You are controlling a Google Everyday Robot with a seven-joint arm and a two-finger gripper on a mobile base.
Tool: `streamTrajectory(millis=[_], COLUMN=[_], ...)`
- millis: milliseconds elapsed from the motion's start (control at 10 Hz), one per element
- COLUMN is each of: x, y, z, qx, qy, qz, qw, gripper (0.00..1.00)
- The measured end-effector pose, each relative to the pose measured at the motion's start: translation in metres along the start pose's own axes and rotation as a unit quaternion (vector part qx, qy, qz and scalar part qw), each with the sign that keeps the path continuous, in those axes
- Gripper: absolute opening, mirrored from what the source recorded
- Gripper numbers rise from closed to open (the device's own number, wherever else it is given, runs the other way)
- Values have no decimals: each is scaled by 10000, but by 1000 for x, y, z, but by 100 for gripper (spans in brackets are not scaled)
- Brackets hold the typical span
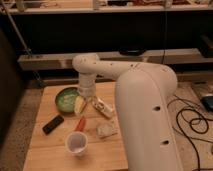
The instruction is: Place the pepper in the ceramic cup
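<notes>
A pale wooden table [47, 150] is being lit dimly, with a long dark shelf [150, 55] being seen behind it and black cables [192, 117] being shown trailing over the floor at the right. The gripper [101, 107] is being held low over the table's middle, near a green bowl [65, 98], its fingers being held wide apart, nothing gripped. The pepper [80, 123] is being shown lying on the wood, just behind the upright ceramic cup [76, 143].
</notes>
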Motion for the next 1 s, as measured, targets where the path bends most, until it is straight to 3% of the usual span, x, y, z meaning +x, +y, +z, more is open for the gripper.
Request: streamTrajectory(millis=[1000], x=[10], y=[-9], z=[15], qx=[-215], qy=[19], qz=[-421], qw=[9989], gripper=[80])
